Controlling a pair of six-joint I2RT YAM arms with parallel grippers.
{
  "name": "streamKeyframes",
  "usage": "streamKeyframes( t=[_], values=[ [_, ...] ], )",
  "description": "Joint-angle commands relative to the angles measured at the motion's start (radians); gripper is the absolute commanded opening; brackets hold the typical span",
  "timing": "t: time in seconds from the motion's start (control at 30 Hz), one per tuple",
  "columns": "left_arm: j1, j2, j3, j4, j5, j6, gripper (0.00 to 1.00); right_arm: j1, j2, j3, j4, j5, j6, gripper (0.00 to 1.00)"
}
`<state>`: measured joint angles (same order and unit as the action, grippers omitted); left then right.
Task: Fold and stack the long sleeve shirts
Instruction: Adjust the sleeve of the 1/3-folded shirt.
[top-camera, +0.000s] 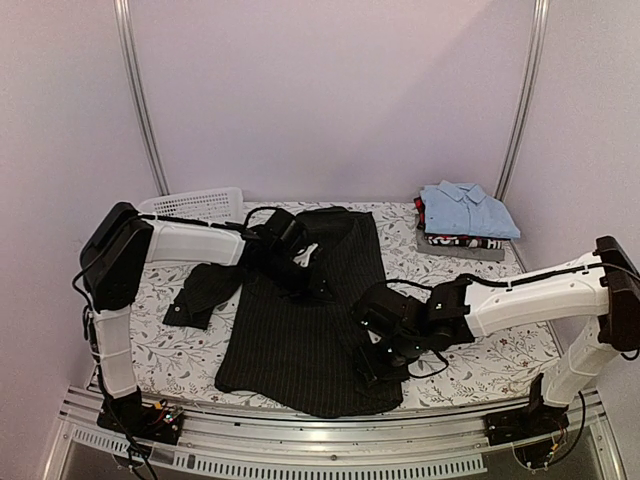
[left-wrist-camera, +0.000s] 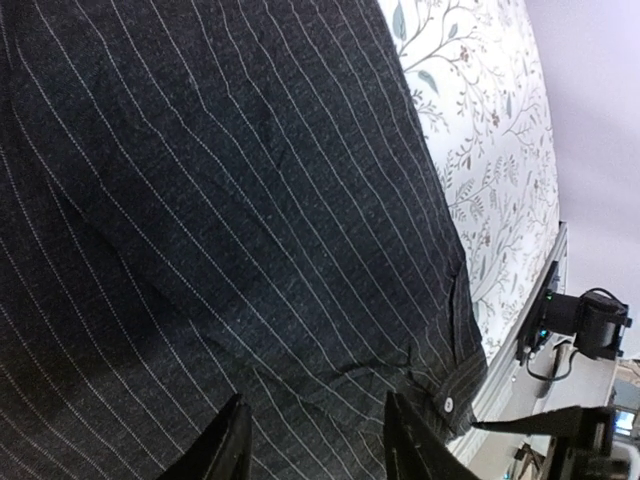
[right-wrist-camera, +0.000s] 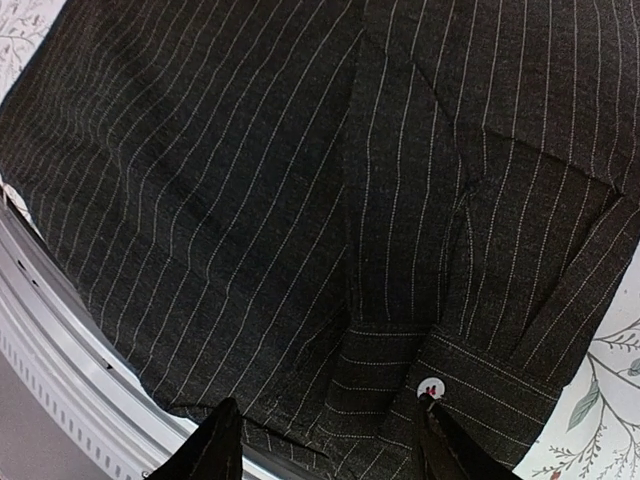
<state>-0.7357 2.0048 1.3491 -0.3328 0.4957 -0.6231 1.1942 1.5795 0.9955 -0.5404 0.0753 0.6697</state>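
While the black shirt (top-camera: 300, 330) lies spread on the table (top-camera: 510, 355), my left pincer (left-wrist-camera: 315, 405) hovers at its 11 o'clock and my right pincer (right-wrist-camera: 328, 410) at its 4 o'clock, both parted. The light blue shirt (top-camera: 468, 208) rests folded at the table's 2 o'clock.

Plain pale lilac walls (top-camera: 330, 100), two slanted metal poles (top-camera: 140, 100) at back corners; floral-print surface (top-camera: 500, 355), aluminium rail (top-camera: 300, 440) along near edge.

White lettering on a folded garment under the light blue shirt.
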Motion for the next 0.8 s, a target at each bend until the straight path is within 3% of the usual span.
streamKeyframes(
  t=[0.0, 0.77],
  values=[
    [0.006, 0.035, 0.002, 0.055, -0.030, -0.042, 0.44, 0.033, 0.080, 0.072, -0.095, 0.092, 0.040, 0.54],
    [0.035, 0.130, 0.035, 0.080, -0.095, -0.055, 0.43, 0.108, 0.224, 0.156, -0.203, 0.155, 0.090, 0.38]
  ],
)
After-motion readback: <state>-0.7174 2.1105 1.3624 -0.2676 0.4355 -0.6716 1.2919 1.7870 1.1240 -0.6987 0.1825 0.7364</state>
